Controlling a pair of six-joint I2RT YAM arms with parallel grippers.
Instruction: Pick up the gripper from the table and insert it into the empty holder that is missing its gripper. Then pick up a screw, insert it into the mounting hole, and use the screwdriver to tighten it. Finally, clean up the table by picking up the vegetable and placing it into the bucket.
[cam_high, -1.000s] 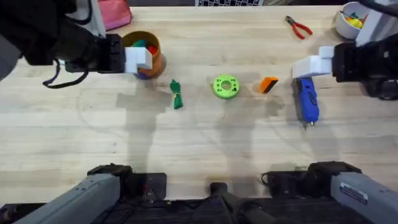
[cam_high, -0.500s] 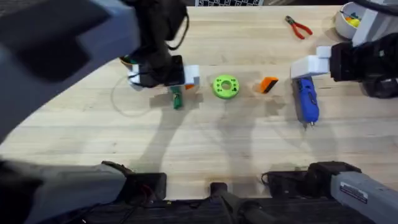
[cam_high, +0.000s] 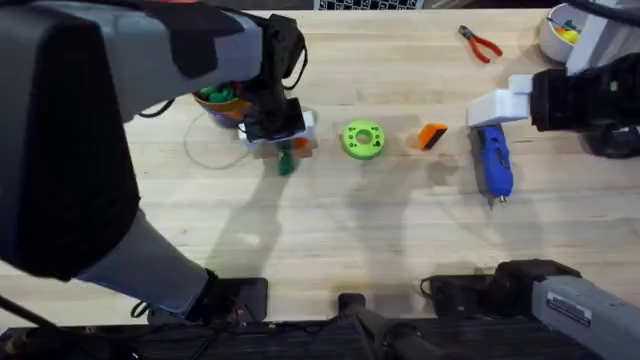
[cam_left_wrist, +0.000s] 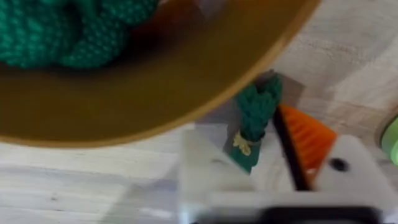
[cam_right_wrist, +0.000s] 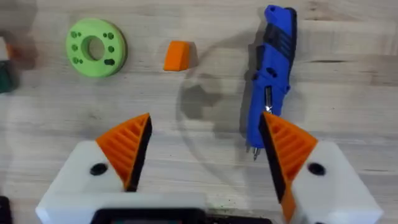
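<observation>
Vegetable (cam_left_wrist: 254, 121) lies between left gripper (cam_left_wrist: 261, 168) fingers, orange pad (cam_left_wrist: 306, 142) just beside it at 3 o'clock; fingers spread, probably not yet touching. Bucket (cam_high: 222, 103) sits near at 10 o'clock overhead. Right gripper (cam_right_wrist: 205, 149) hangs spread, screwdriver (cam_right_wrist: 271, 68) just past its right finger at 12 o'clock. Loose orange gripper (cam_high: 431, 136) on table (cam_high: 330, 240) at 3 o'clock of green ring disc (cam_high: 362, 139).

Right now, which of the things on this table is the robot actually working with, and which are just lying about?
For the job:
- orange gripper piece
- blue screwdriver
- dark-green toy vegetable
- orange-brown bucket

Lying about:
- lime-green ring disc
- red-handled pliers
- white bowl
</observation>
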